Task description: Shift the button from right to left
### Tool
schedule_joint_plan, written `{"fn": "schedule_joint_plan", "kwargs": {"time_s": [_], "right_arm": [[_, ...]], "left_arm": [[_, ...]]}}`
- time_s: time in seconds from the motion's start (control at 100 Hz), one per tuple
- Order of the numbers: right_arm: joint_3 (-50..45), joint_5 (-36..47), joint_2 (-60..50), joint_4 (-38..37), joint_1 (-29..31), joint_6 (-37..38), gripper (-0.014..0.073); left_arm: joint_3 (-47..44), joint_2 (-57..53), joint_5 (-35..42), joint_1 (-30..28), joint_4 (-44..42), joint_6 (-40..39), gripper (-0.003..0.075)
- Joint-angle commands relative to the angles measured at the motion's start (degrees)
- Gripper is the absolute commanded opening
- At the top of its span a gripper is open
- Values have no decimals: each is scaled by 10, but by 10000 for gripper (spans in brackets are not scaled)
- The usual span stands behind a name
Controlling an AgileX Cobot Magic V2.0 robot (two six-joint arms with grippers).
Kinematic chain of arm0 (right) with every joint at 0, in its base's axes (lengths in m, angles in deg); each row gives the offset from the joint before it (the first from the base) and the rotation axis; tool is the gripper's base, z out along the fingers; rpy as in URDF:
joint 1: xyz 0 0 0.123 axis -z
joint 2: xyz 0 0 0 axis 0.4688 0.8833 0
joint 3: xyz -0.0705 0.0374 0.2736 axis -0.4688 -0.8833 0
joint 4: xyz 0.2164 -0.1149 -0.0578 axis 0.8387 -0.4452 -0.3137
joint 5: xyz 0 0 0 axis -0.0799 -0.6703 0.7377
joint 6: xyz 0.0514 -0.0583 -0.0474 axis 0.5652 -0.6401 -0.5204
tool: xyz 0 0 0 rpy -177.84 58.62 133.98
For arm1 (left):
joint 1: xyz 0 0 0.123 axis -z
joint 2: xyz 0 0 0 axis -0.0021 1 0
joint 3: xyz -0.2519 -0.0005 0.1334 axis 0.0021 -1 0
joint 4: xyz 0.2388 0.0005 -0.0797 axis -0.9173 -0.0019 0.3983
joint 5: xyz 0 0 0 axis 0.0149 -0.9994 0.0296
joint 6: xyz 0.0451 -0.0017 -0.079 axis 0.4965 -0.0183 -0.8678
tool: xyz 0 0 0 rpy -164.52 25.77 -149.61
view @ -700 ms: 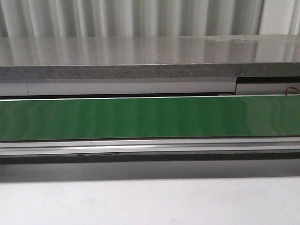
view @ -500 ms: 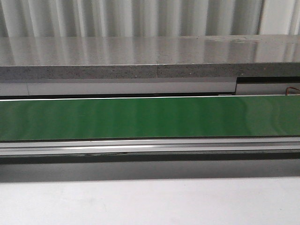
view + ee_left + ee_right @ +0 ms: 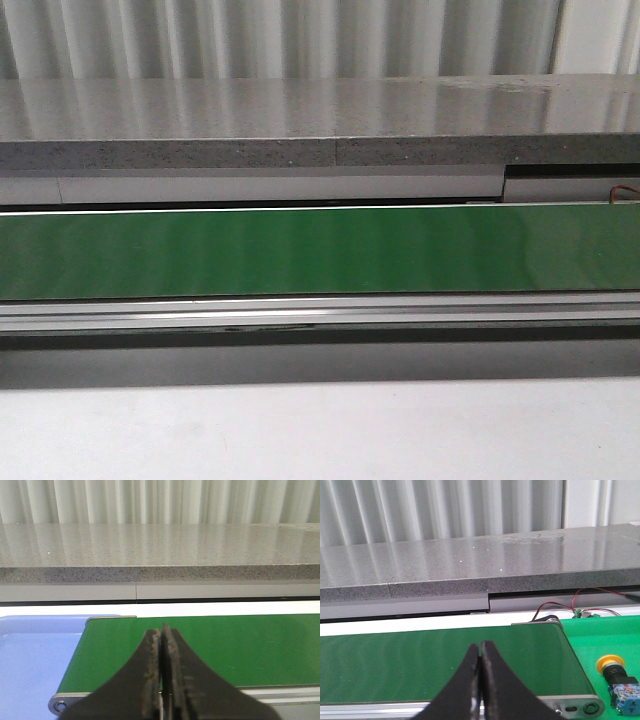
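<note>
The button [image 3: 616,674], with a yellow-orange round head, black collar and blue contact block, lies on a bright green surface [image 3: 610,637] just past the right end of the dark green conveyor belt [image 3: 445,665]. It shows only in the right wrist view. My right gripper [image 3: 481,645] hovers over the belt, shut with nothing in it, well to the side of the button. Over the belt's left end [image 3: 225,645], my left gripper [image 3: 161,628] is shut and empty too. Neither gripper appears in the front view, where the belt [image 3: 320,250] is bare.
A blue tray-like surface [image 3: 35,655] lies off the belt's left end. A grey stone ledge [image 3: 320,125] runs behind the belt, with red and black wires [image 3: 580,605] at its right end. A pale tabletop [image 3: 320,435] lies in front of the conveyor frame.
</note>
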Motion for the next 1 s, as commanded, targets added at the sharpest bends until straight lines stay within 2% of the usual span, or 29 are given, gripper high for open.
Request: {"fn": "schedule_joint_plan", "kwargs": {"time_s": [0.0, 0.11, 0.21, 0.42, 0.76, 0.86, 0.99], "right_arm": [[9, 80, -8, -2, 0, -3, -67], [15, 137, -8, -10, 0, -3, -67], [48, 119, -4, -10, 0, -3, -67], [198, -94, 59, -10, 0, -3, -67], [476, -395, 305, 21, 0, -3, -67], [528, -432, 362, 37, 0, -3, -67], [546, -431, 405, 67, 0, -3, -67]], "left_arm": [[-15, -17, 49, 5, 0, -2, -20], [-15, -17, 49, 5, 1, -2, -20], [-15, -17, 49, 5, 1, -2, -20], [-15, -17, 49, 5, 2, -2, -20], [-15, -17, 49, 5, 5, -2, -20], [-15, -17, 49, 5, 5, -2, -20], [-15, -17, 49, 5, 5, -2, -20]]}}
